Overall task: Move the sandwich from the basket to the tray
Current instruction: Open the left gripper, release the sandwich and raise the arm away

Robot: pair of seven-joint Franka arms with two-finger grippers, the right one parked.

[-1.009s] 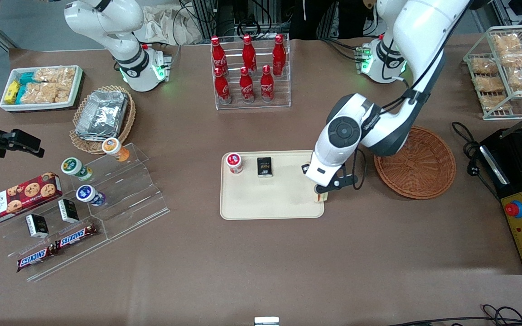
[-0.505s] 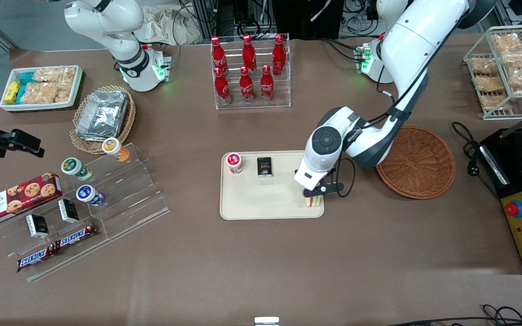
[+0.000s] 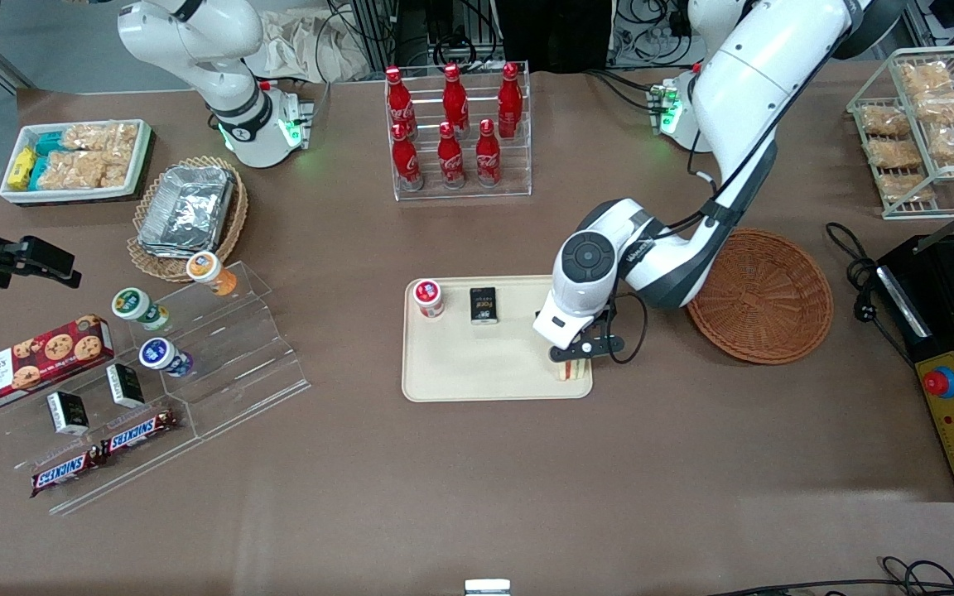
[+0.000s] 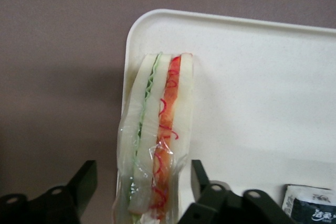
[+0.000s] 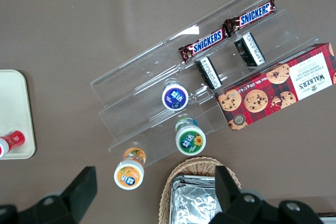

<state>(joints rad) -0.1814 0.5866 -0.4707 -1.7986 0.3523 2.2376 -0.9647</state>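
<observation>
Your tray (image 3: 477,372) carries the sandwich (image 4: 157,135) standing on edge at the corner nearest the basket (image 3: 763,298), long axis seemingly along the tray's short rim. The tool (image 3: 572,358) straddles it, fingers apart, released.

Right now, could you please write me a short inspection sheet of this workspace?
Surface: brown table, flat, no spills seen.
Job's things: sandwich stands on edge at the corner of the cream tray; the reddish wicker basket holds nothing.
Clutter: a red-lidded cup and a small black packet share the tray; Coca-Cola bottles in a clear rack; Snickers bars on an acrylic stand.
Grippers: left hand over the tray corner, fingers apart on either side of the sandwich.
Cables: black cord lies beside the basket.
Surroundings: control box with a red stop button.
</observation>
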